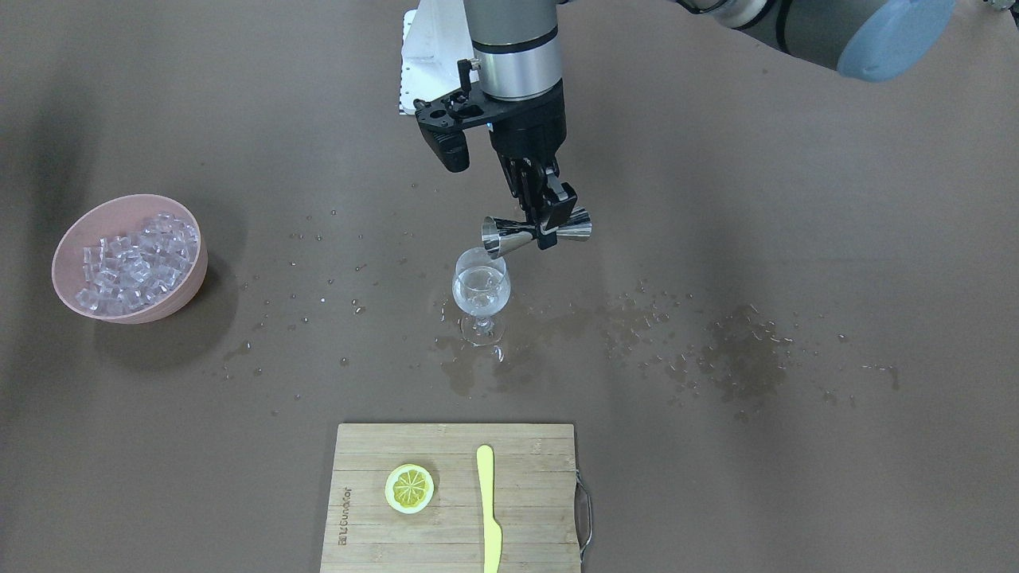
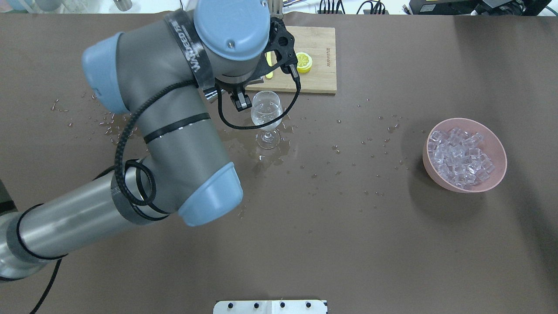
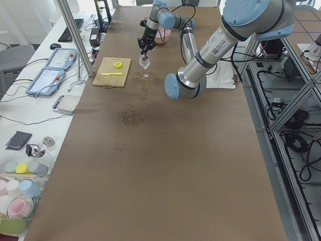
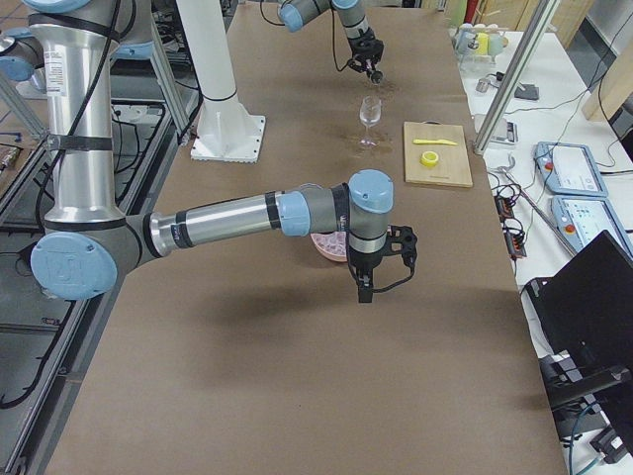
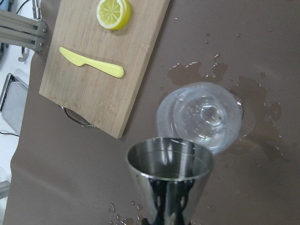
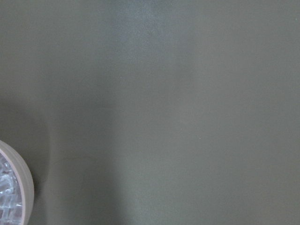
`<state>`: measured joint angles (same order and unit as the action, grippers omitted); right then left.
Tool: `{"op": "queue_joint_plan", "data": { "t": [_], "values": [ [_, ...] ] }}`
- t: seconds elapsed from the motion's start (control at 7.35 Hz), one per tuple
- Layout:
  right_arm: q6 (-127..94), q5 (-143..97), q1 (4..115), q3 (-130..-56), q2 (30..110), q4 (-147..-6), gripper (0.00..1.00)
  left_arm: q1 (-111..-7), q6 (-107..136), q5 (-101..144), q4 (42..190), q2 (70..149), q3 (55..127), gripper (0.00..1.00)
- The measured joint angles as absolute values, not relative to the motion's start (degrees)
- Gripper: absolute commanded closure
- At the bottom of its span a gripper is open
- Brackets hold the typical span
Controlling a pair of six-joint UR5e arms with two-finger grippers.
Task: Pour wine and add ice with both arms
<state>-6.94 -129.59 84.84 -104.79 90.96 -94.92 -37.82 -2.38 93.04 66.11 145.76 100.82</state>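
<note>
My left gripper (image 1: 555,219) is shut on a steel jigger (image 1: 535,229) and holds it tipped on its side. The jigger's mouth is just above the rim of a stemmed wine glass (image 1: 481,290). The glass holds a little clear wine (image 1: 481,298). No stream shows. The left wrist view looks past the jigger (image 5: 169,178) down into the glass (image 5: 201,117). A pink bowl (image 1: 127,199) heaped with ice (image 1: 135,267) stands far off to the side. My right gripper (image 4: 361,292) hangs near the bowl in the exterior right view only; I cannot tell if it is open.
A bamboo cutting board (image 1: 454,501) carries a lemon slice (image 1: 409,488) and a yellow knife (image 1: 488,509). Puddles lie around the glass foot (image 1: 470,366) and spilled drops further along (image 1: 732,358). The white pedestal (image 1: 426,56) stands behind the glass.
</note>
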Motion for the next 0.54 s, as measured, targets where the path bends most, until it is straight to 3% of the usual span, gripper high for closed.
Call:
{"op": "queue_joint_plan", "data": {
  "t": [0.27, 0.54],
  "values": [
    [-6.94, -129.88, 84.83, -104.84, 90.96, -94.92, 0.0, -44.66, 1.62, 102.02, 71.68, 143.67, 101.53, 1.0],
    [-6.94, -129.97, 84.84, -104.91, 90.9, -94.92, 0.0, -51.13, 8.74, 109.59, 80.16, 136.65, 104.61, 1.0]
  ]
}}
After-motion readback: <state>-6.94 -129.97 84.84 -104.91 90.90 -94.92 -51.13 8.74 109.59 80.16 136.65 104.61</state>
